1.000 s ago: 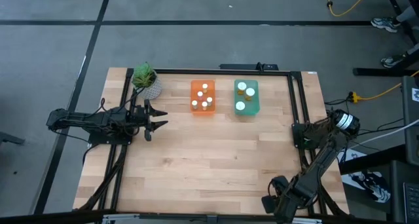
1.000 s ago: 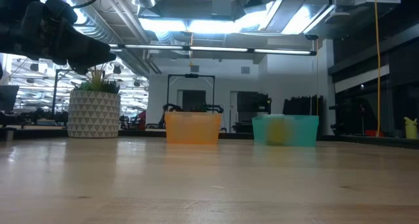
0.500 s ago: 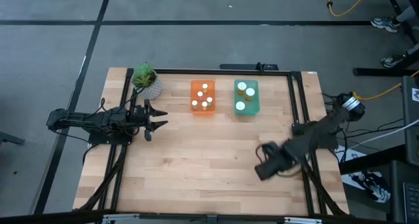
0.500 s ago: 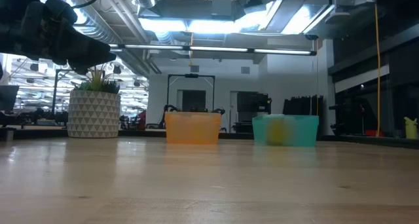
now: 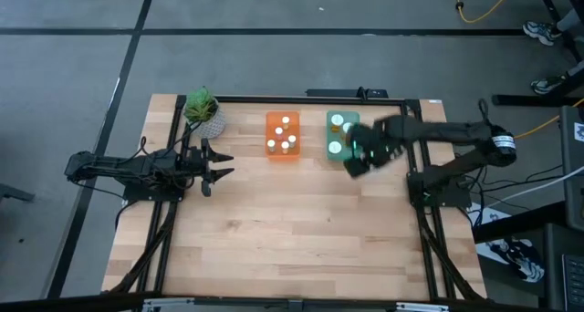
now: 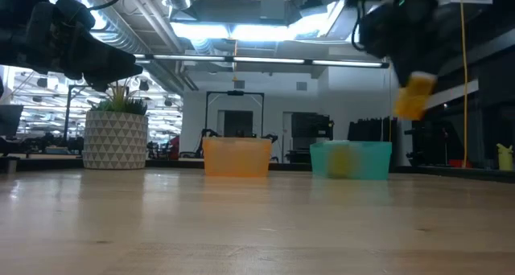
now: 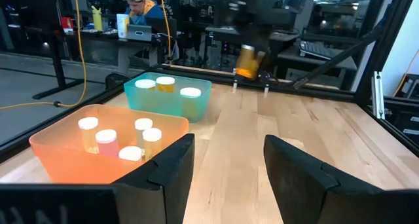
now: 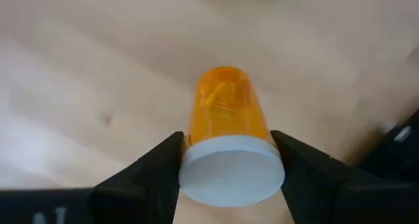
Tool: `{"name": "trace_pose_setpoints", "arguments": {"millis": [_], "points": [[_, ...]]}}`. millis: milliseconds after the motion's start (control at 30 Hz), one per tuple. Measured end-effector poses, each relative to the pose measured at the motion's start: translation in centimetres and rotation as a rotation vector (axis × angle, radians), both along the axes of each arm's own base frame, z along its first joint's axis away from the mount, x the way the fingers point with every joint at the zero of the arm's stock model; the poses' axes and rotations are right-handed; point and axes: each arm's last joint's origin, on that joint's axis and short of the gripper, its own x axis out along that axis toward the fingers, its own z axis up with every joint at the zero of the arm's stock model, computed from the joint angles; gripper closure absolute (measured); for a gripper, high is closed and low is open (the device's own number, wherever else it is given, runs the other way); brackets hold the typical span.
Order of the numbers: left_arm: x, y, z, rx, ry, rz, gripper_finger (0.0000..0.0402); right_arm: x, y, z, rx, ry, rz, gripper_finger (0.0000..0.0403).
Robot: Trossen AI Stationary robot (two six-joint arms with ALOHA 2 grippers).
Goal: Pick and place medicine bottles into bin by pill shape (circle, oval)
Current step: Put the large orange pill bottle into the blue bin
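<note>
At the table's left edge the left gripper (image 5: 222, 166) waits over the wood, its fingers (image 7: 163, 168) partly open with nothing between them. Just behind it, in the far-left corner, stands a potted plant (image 5: 202, 112).

Along the far edge, left of centre, sits the orange bin (image 5: 283, 137) holding five small white-capped bottles (image 5: 285, 135). Just beside it to the right is the green bin (image 5: 331, 138), where three larger bottles (image 7: 165, 84) with amber sides stand.

At the green bin's right wall, above the table, hangs the right gripper (image 5: 358, 155), blurred in the overhead view. Its fingers (image 8: 157, 165) pinch a fourth amber bottle (image 8: 228, 137) at the white cap, one on either side, with the amber body pointing out past the fingertips. In the level view the bottle (image 6: 414, 96) shows well above the green bin's rim and a little to the right of it.

The bottle looks light and stiff: thin hard plastic that should not crush under a firm squeeze. Its smooth round side could roll or slip between flat fingers, so the cap seems the surer place to hold. Dropped from this height it would likely bounce or tip, so a low release inside the bin would be safer.
</note>
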Motion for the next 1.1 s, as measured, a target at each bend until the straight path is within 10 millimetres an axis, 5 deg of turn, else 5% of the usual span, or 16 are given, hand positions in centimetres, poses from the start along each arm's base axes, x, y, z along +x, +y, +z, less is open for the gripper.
{"name": "trace_pose_setpoints", "arguments": {"millis": [233, 400, 667, 1100], "points": [[0.0, 0.0, 0.0, 0.000, 0.000, 0.000, 0.0225, 0.7, -8.7, 0.3, -0.080, -0.069, -0.100, 0.0186], [0.0, 0.0, 0.0, 0.000, 0.000, 0.000, 0.0225, 2.1, -12.0, -1.2, -0.017, -0.003, -0.077, 0.0185], [0.0, 0.0, 0.0, 0.000, 0.000, 0.000, 0.0225, 4.5, -14.4, -3.6, 0.070, 0.127, 0.002, 0.0185], [0.0, 0.0, 0.0, 0.000, 0.000, 0.000, 0.0225, 5.7, -15.4, -6.1, 0.099, 0.132, 0.038, 0.0185]]}}
